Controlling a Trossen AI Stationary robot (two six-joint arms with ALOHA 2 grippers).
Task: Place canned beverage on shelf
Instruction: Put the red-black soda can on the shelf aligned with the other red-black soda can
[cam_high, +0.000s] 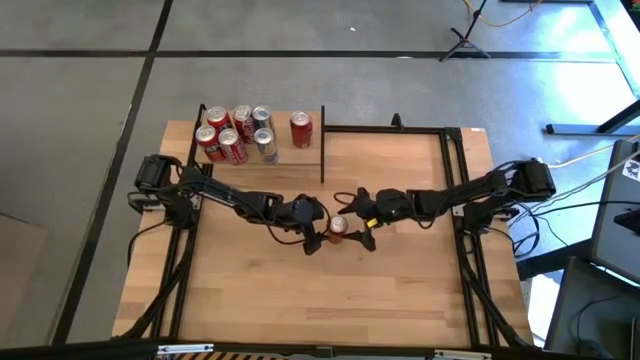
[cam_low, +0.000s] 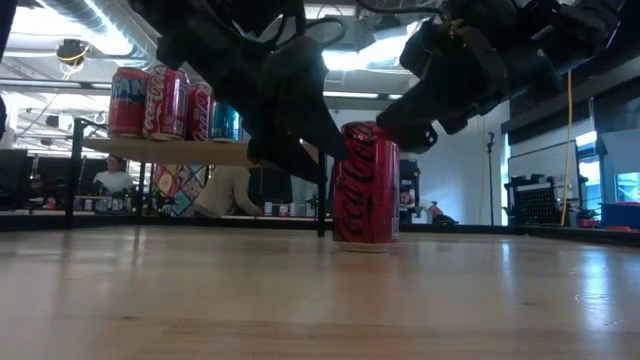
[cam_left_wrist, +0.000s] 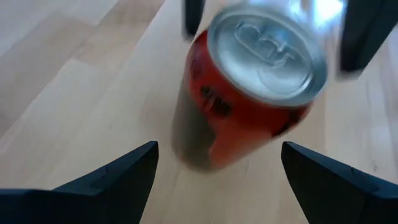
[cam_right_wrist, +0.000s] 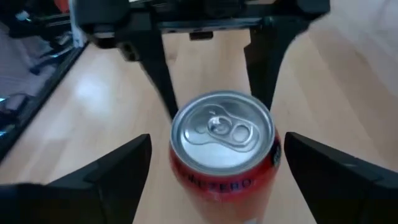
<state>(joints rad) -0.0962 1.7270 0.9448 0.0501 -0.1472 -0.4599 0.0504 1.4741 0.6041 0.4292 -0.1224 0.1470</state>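
Mid-table on pale wood, upright red aluminium can (cam_high: 338, 226), left gripper (cam_high: 314, 240) and right gripper (cam_high: 358, 232) both spread

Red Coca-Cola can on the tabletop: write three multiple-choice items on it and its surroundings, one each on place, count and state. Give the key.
1. Where is the red Coca-Cola can?
A. On the shelf
B. On the wooden tabletop, between the two tools
C. Lifted off the table

2. How many cans stand on the shelf?
A. Three
B. Seven
C. Twelve

3. How does the red Coca-Cola can stand?
A. Lying on its side
B. Crushed flat
C. Upright, tab unopened

Key: 1 B, as the high view shows it on the wooden tabletop with the left tool and the right tool on either side, both open. 2 B, as the high view shows six cans clustered plus one red can apart. 3 C, as the low view shows its base flat on the wood and the right wrist view shows a sealed lid.
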